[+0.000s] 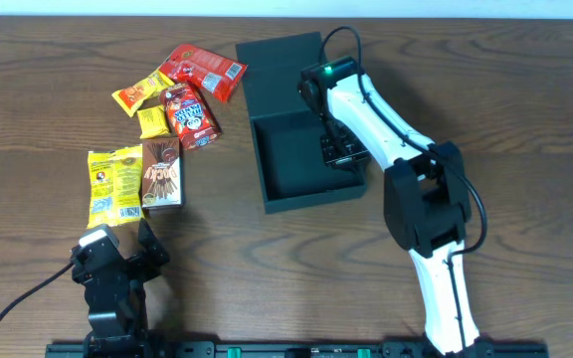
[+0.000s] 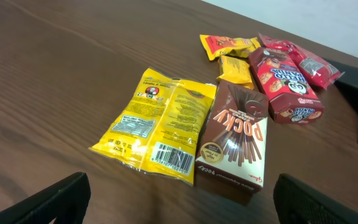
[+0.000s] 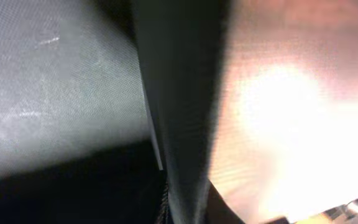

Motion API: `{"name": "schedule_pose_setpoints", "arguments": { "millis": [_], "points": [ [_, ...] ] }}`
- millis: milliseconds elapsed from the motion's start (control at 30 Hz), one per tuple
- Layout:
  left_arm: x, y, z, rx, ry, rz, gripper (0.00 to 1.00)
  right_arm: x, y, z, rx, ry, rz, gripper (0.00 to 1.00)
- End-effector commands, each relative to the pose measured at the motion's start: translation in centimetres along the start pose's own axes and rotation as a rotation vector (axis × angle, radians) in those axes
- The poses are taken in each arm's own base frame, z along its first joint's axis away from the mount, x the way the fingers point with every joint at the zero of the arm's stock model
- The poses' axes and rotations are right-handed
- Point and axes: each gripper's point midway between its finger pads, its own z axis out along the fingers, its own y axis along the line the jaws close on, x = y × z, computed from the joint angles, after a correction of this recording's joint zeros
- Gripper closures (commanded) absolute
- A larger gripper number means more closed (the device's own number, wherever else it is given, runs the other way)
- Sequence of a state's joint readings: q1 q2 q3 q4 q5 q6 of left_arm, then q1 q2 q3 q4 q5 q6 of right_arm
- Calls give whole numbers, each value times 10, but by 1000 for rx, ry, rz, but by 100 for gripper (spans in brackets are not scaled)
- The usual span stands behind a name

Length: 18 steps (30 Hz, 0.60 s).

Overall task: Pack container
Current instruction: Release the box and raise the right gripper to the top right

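The right pincer [image 1: 342, 149] sits in the container [image 1: 291, 161] at its right wall

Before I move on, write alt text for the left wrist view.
A yellow packet and a brown Pocky box lie side by side on a wooden table, more snack packets beyond, left gripper open below.

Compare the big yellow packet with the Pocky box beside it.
The yellow packet is a soft crinkled bag; the Pocky box is a stiff carton. The packet is yellow; the box is brown and white. The packet shows its barcode and label side; the box shows its printed name. Both lie flat on the table, side by side, outside the container.
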<state>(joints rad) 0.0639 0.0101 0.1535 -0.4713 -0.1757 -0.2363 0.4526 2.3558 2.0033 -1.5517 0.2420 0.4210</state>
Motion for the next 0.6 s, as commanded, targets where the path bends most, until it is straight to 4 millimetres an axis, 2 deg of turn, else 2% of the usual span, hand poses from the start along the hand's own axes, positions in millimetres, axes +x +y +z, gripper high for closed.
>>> {"name": "schedule_pose_setpoints", "arguments": {
  "millis": [0, 200, 567],
  "points": [
    [7, 4, 3, -19, 11, -5, 5, 3, -2, 2, -4, 20, 117, 90],
    [7, 4, 3, -19, 11, -5, 5, 11, 7, 1, -54, 66, 193, 98],
    [7, 4, 3, -19, 11, -5, 5, 9, 7, 1, -51, 57, 212, 96]
  ]
}}
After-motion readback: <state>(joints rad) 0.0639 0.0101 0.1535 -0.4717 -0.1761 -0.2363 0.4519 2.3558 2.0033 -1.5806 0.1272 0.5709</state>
